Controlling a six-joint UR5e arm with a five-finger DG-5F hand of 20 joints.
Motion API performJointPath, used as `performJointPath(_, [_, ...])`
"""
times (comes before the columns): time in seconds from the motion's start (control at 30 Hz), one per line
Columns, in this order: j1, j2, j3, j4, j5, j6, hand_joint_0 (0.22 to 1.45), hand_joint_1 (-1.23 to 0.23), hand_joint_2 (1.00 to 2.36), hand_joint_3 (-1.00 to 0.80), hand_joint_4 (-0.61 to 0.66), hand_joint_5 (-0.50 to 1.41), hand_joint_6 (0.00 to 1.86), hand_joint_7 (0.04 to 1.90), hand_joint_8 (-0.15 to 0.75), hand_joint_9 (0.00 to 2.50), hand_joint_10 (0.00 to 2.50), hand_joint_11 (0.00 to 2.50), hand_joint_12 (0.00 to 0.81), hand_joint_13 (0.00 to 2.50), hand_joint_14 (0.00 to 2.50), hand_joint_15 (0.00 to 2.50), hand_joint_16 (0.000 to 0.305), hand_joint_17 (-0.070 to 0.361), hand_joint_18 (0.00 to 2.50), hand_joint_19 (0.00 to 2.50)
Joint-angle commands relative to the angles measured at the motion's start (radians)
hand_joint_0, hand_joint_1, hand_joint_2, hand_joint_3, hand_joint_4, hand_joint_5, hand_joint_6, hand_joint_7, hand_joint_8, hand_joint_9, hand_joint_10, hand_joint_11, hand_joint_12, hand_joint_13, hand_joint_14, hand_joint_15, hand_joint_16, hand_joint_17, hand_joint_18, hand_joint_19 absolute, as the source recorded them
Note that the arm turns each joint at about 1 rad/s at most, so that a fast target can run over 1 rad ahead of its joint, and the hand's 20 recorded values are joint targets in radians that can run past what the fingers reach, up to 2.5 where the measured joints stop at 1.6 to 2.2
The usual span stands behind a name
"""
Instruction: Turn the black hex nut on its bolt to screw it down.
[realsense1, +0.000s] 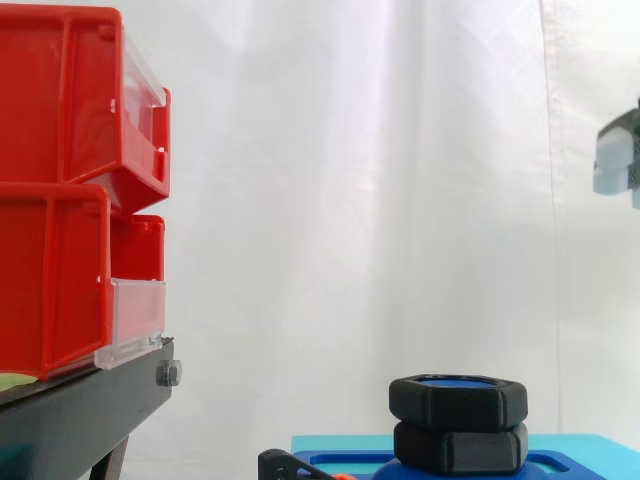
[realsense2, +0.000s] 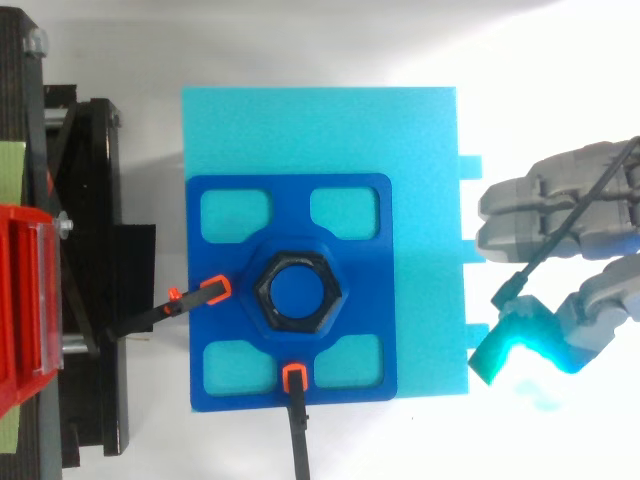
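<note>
Black on blue, the hex nut (realsense2: 266, 293) sits at the middle of the dark blue fixture plate (realsense2: 290, 200), and I can see the blue bolt (realsense2: 299, 292) end-on through its bore. From the side, the nut is level near the bolt's top, with a lower hex piece (realsense1: 460, 448), also black, directly under it and touching it. Four rounded cut-outs surround the nut in the plate. An orange-tipped clamp (realsense2: 215, 290) bears on the plate just left of the nut, and a second clamp (realsense2: 294, 376) bears on the plate's edge below the nut in the top view. The plate lies on a cyan foam block (realsense2: 420, 150), toward the block's left side.

My hand (realsense2: 545, 205) is well to the right of the nut, beyond the block's right edge and touching nothing. Its fingers are relaxed and apart, holding nothing, and one fingertip (realsense2: 520, 345) glows cyan. In the side view it hangs high at the right edge, far above the nut.

Red bins (realsense1: 60, 200) are stacked on the black stand (realsense1: 80, 410) at far left, with the white curtain (realsense1: 350, 200) behind everything
</note>
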Motion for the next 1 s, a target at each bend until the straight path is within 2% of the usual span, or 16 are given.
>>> performJointPath(0.0, [0.001,0.0,0.0,0.039,0.002,0.005,0.46,-0.28,1.0,-0.5,0.04,-0.3,0.5,0.59,0.146,0.0,0.0,0.0,0.344,0.0,0.0,0.0,0.06,0.135,0.0,0.15])
performJointPath(0.23, [0.001,0.0,0.0,0.081,0.004,0.004,0.46,-0.25,1.0,-0.5,0.0,-0.3,0.5,0.58,0.134,0.0,0.0,0.0,0.344,0.0,0.0,0.0,0.059,0.133,0.0,0.15])
performJointPath(0.33, [0.001,0.0,0.0,0.081,0.004,0.004,0.45,-0.21,1.0,-0.5,0.0,-0.3,0.5,0.55,0.131,0.0,0.0,0.0,0.351,0.0,0.0,0.0,0.059,0.132,0.0,0.17])
performJointPath(0.97, [0.001,0.0,-0.001,0.081,0.004,0.004,0.45,-0.26,1.0,-0.5,-0.01,-0.3,0.5,0.51,0.133,0.0,0.0,0.0,0.346,0.0,0.0,0.0,0.057,0.129,0.0,0.2])
